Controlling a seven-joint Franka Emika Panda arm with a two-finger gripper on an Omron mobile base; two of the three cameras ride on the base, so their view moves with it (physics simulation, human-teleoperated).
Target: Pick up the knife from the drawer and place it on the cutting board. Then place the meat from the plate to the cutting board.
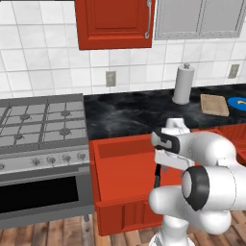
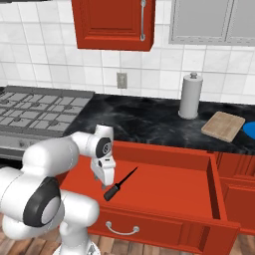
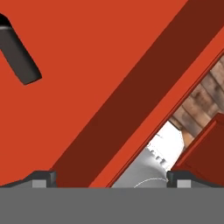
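Note:
The red drawer stands pulled out below the counter. Inside it, on the left half of the floor, the dark knife lies at a slant, handle toward the front. My gripper hangs open just left of the knife's handle, low over the drawer floor and holding nothing. The hand view shows that handle at the upper left, off to the side of my gripper. On the counter at the right lies the tan cutting board, with the blue plate beside it. The meat is too small to make out.
A paper-towel roll stands on the dark counter left of the board. The stove and its oven fill the left side. Red and grey wall cabinets hang overhead. The drawer's side wall rises on the right.

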